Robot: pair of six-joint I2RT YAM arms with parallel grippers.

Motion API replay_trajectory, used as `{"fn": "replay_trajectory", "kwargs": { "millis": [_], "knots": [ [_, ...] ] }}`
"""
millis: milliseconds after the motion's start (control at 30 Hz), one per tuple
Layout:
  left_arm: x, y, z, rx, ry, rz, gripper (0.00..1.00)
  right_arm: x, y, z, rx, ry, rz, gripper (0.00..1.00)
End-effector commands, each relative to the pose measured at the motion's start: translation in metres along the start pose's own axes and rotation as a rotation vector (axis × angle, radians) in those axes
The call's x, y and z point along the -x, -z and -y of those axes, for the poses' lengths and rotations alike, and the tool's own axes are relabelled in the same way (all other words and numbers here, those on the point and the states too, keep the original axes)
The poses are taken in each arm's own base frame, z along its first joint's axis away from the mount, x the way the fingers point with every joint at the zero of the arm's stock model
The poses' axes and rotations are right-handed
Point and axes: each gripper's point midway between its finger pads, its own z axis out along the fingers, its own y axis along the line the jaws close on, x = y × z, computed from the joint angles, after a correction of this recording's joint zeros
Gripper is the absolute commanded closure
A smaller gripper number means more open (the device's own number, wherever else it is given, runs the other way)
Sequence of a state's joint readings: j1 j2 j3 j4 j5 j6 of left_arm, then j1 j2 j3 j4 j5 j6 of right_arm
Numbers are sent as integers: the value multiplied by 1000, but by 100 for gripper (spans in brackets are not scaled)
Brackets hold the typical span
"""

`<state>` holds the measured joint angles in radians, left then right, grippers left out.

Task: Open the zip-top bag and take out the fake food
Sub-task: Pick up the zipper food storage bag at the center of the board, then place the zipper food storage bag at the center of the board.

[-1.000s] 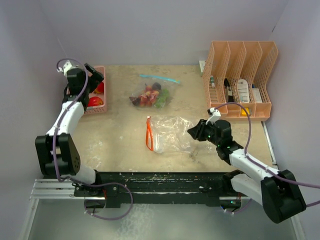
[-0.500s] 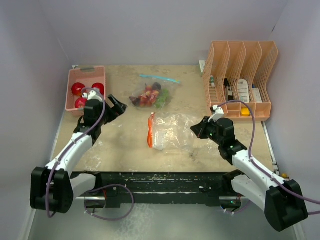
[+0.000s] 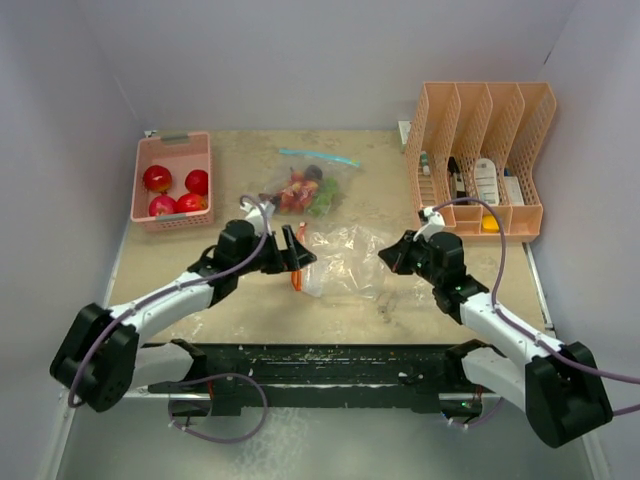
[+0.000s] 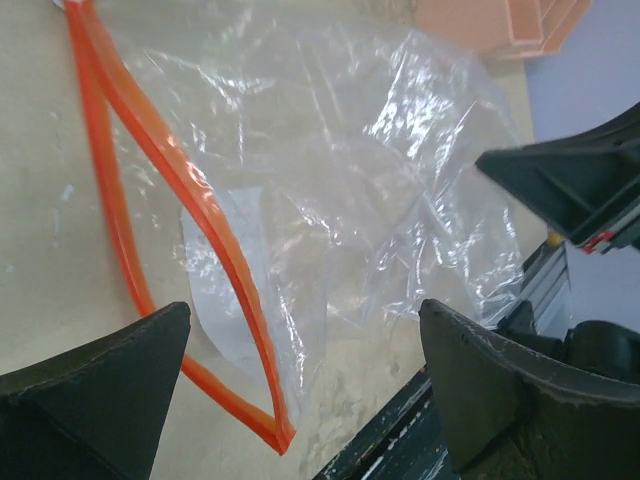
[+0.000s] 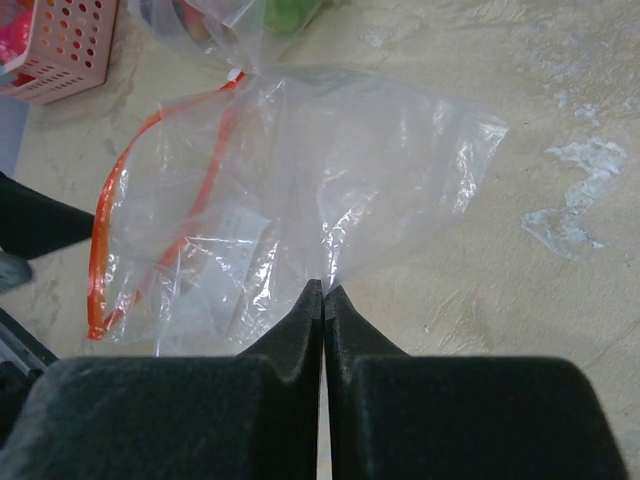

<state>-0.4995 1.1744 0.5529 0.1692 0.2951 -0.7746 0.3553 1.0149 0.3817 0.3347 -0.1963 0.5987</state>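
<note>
Working the orange-zip bag (image 3: 340,265) at mid desk (image 3: 385,170): pinching its closed end w/ right tool (image 5: 322,290), pads pressed together on the film; holding left tool (image 3: 297,254) spread wide just beside the orange zip (image 4: 215,250), gripping nothing. Looks unzipped & empty, judging by parted strips. Lies w/ long axis left-right, mouth facing left arm. Next, prob: nip one lip, or go for fake food (image 3: 300,190), sitting in blue-zip bag (image 3: 335,178) just behind.
</note>
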Motion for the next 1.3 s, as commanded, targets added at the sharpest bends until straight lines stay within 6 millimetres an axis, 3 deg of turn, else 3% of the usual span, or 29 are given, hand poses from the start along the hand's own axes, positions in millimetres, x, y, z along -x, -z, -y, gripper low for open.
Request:
{"fn": "replay_trajectory", "kwargs": {
  "millis": [0, 167, 200, 333, 500, 633, 700, 767, 900, 1067, 1267],
  "knots": [
    [-8, -24, 14, -14, -54, 11, 1, 25, 2, -17, 47, 0, 88, 100],
    [-39, -46, 15, 4, -74, -68, 1, 29, 18, -5, -44, 1, 100, 100],
    [-42, -49, 18, -2, -72, -73, 5, 34, 22, -7, -46, -13, 126, 100],
    [-52, -64, 29, -46, -69, -90, 37, 44, 32, -8, -65, -2, 154, 100],
    [-53, -81, 47, -110, -70, -105, 75, 41, 37, -3, -98, 22, 128, 99],
    [-53, -91, 55, -132, -80, -117, 93, 39, 42, 9, -160, -9, 147, 52],
    [-54, -97, 55, -129, -83, -118, 97, 39, 46, 13, -187, -9, 149, 41],
    [-48, -104, 58, -131, -95, -107, 99, 54, 53, 18, -236, 3, 210, 39],
    [-36, -129, 62, -97, -180, -122, 98, 64, 67, 14, -232, -13, 267, 39],
    [-16, -172, 48, -6, -244, -154, 93, 69, 73, 4, -186, -21, 292, 51],
    [26, -208, 16, 70, -223, -137, 60, 55, 64, 1, -147, -5, 231, 70]
  ]
}}
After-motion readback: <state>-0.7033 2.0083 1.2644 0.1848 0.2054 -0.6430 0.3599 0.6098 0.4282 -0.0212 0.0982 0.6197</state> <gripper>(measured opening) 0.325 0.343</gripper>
